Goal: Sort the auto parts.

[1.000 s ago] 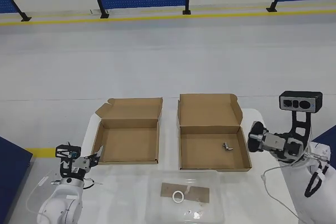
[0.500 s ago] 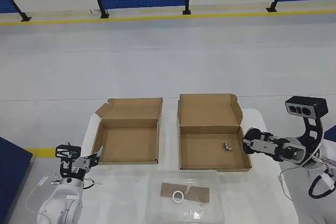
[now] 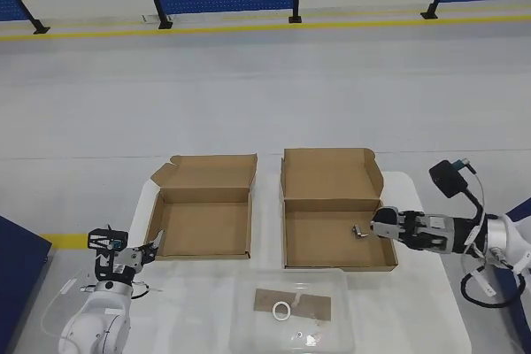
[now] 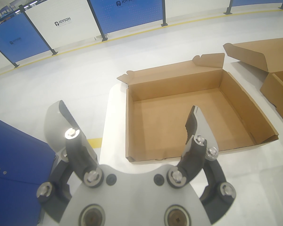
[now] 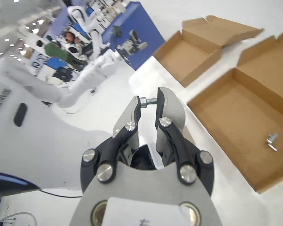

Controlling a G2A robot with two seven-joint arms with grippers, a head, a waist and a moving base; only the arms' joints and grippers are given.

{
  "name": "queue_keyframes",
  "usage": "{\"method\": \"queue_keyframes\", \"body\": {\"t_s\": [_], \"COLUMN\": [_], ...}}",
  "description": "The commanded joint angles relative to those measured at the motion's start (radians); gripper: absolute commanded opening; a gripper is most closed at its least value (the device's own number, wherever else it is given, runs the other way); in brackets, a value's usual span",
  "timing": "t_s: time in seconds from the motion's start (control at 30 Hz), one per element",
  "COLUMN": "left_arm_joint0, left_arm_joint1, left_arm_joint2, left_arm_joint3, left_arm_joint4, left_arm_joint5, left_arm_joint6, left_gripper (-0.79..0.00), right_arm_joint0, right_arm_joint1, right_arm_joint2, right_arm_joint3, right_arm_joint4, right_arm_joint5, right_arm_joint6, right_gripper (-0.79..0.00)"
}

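Observation:
My right gripper (image 5: 149, 105) is shut on a small silver bolt (image 5: 149, 101), pinched crosswise between its fingertips. In the top view this gripper (image 3: 378, 223) hovers at the right wall of the right cardboard box (image 3: 336, 252). A small metal part (image 3: 361, 232) lies inside that box, also seen as the metal part (image 5: 271, 141) from the wrist. The left cardboard box (image 3: 203, 232) holds nothing visible. My left gripper (image 3: 150, 248) stands open near the left box's front left corner, its jaws wide apart and bare (image 4: 126, 109).
A clear plastic tray (image 3: 248, 332) at the table's front middle holds a white ring (image 3: 281, 310), a small metal piece (image 3: 311, 338) and a cardboard strip (image 3: 292, 303). Both boxes have lids folded back toward the far table edge.
The right arm swung in from the table's right side and lowered, bringing its gripper to the right box's right wall. The left arm has stayed still.

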Motion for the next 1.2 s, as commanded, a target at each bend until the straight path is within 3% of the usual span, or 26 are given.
{"method": "queue_keyframes", "body": {"t_s": [0.0,0.13,0.4,0.5,0.83,1.17], "left_arm_joint0": [0.0,0.0,0.0,0.0,0.0,0.0], "left_arm_joint1": [0.0,0.0,0.0,0.0,0.0,0.0], "left_arm_joint2": [0.0,0.0,0.0,0.0,0.0,0.0], "left_arm_joint3": [0.0,0.0,0.0,0.0,0.0,0.0], "left_arm_joint4": [0.0,0.0,0.0,0.0,0.0,0.0], "left_arm_joint5": [0.0,0.0,0.0,0.0,0.0,0.0], "left_arm_joint6": [0.0,0.0,0.0,0.0,0.0,0.0], "left_gripper": [0.0,0.0,0.0,0.0,0.0,0.0], "right_arm_joint0": [-0.006,-0.019,-0.018,-0.026,0.093,0.238], "right_arm_joint1": [0.006,0.013,0.013,0.016,0.017,-0.014], "right_arm_joint2": [0.011,0.011,0.012,-0.026,-0.29,-0.566], "right_arm_joint3": [-0.01,-0.028,-0.03,-0.054,0.057,0.276], "right_arm_joint4": [-0.077,-0.162,-0.163,-0.261,-0.618,-0.795], "right_arm_joint5": [0.008,0.016,0.013,0.016,0.088,0.148], "right_arm_joint6": [0.026,0.039,0.033,0.024,-0.016,-0.08], "right_gripper": [-0.785,-0.785,-0.785,-0.785,-0.785,-0.785]}}
